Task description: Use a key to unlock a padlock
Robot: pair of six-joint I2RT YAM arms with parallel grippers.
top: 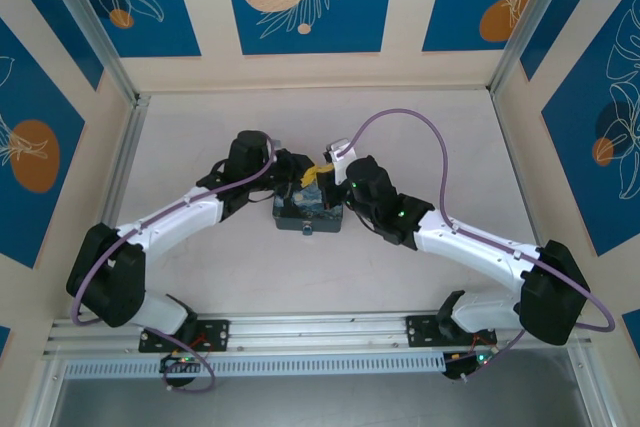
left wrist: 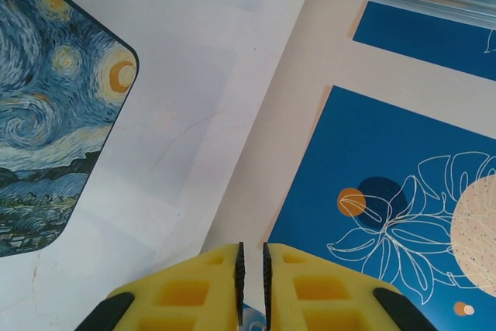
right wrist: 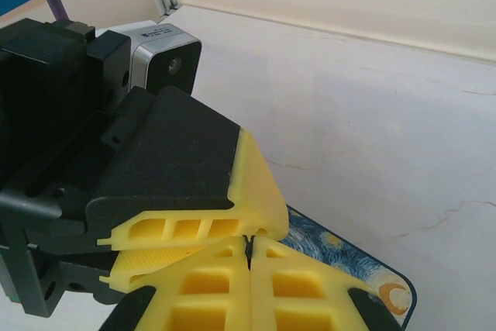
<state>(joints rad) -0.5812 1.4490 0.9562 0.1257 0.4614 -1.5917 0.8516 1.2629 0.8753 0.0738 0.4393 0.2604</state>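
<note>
Two grippers, both mine, are bunched up over one box (top: 308, 215), which sits about midway between the table's (top: 420, 137) left and right edges, well away from every corner. The box is a rounded-corner rectangle, and its top is printed with a swirly blue-and-yellow night sky with glowing orbs and dark hills along the bottom. It's lying flat with the printed face up, so I can't tell what's in it.

My left gripper (left wrist: 252, 253) hangs above the box, near its back edge. Its yellow fingers are drawn in to a thin slit, ribbed dark pads (left wrist: 240, 269) facing each other. I can't tell whether anything is pinched in there.

My right gripper (right wrist: 249, 242) has its yellow tips pressed together with no gap. The tips are touching the underside of the left gripper's black-and-yellow finger, just above a corner of the box.

As for the padlock and the key, honestly I can't make out either one. If they're in that knot of fingertips, they're hidden or too small for me to see, so I can't say how they look.
</note>
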